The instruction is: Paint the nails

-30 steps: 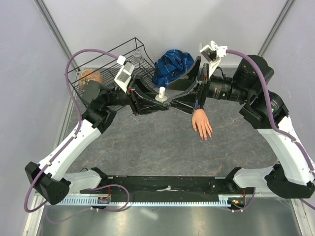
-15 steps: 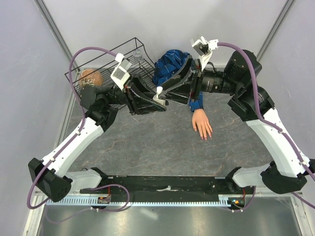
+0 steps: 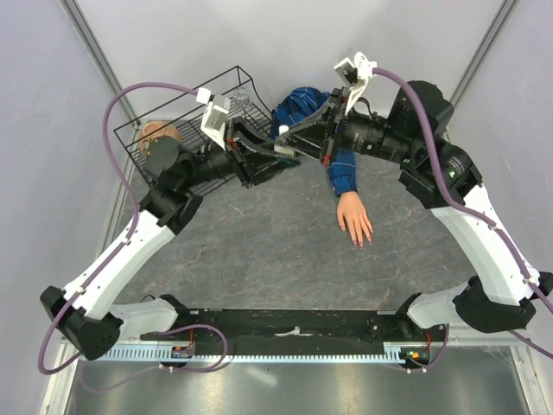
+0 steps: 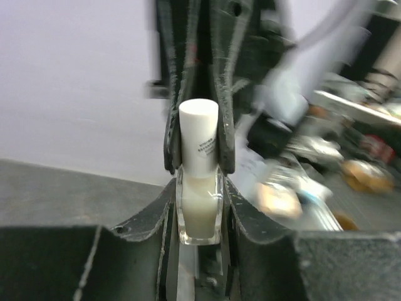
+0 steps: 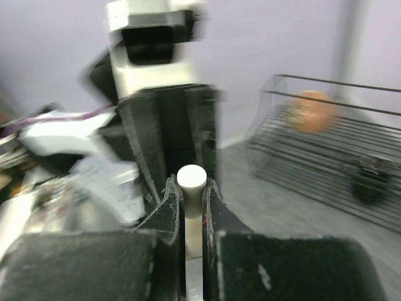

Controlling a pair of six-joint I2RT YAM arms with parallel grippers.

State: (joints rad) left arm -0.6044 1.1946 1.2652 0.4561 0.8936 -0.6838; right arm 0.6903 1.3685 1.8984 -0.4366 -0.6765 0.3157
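You are clamping bottle (image 4: 200, 216) in L gripper (image 4: 199, 188); R gripper (image 5: 190, 191) is pinching cap (image 5: 191, 178). The nails (image 3: 361, 239) are lying centre-right of top view, well apart. Rec: hold bottle upright, twist cap off w/o jerking.

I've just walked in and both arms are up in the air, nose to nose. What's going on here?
The two arms meet above the table, both gripping one small clear bottle. The left gripper is clamped on its glass body. The right gripper is shut on its white cap, probably to unscrew it. The mannequin hand lies on the table below, with nothing touching it.
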